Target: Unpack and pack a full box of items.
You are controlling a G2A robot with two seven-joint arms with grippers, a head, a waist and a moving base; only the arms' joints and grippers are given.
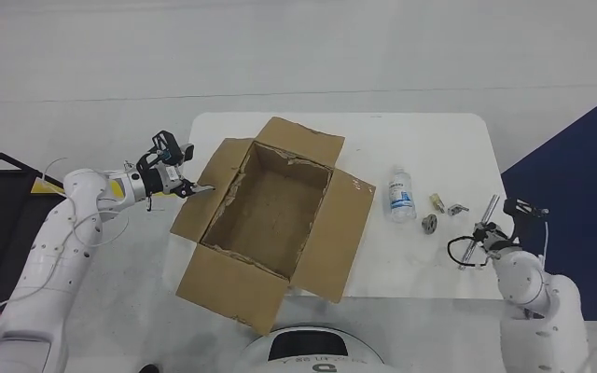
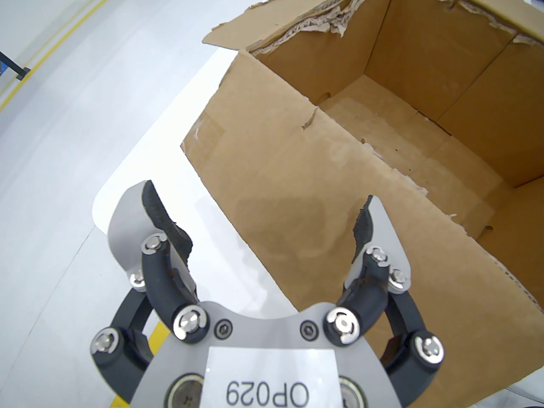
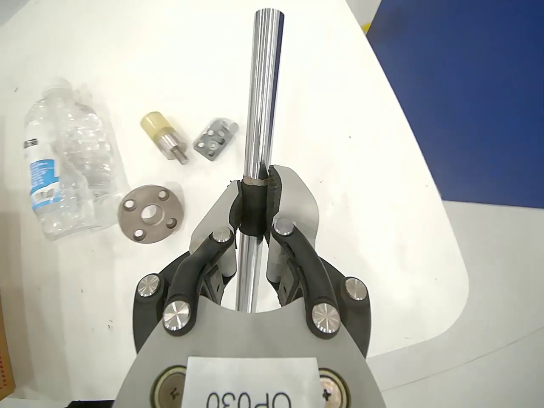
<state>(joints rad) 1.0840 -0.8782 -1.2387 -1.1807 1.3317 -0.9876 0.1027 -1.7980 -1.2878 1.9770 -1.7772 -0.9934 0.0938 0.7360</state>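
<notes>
The right gripper (image 3: 255, 182) is clamped on a polished steel rod (image 3: 266, 86) partway along its length, close to the right edge of the worktop (image 1: 438, 140). I cannot tell whether the rod rests on the surface or hangs just above it. The cardboard box (image 1: 322, 250) stands open and empty left of the middle, with all four flaps spread. It looks as if the rod is either the last piece out or the first to go back in. If it goes in, the rod should be kept level and turned to lie along the box's longer inside run. It should be carried high enough to pass the raised right flap and lowered to the floor before the jaws part. The grip is near the rod's middle, with similar lengths free on both sides. Between rod and box lie a clear plastic bottle (image 3: 63, 159) on its side, a round steel flange (image 3: 151, 213), a small perforated bracket (image 3: 215, 140) and a yellow-capped threaded stud (image 3: 163, 135), so the path should pass above them. The left gripper (image 2: 258, 197) hangs with its fingers apart and empty just beside the box's left flap, which juts past the worktop's left edge. Open room is at the back right corner.
</notes>
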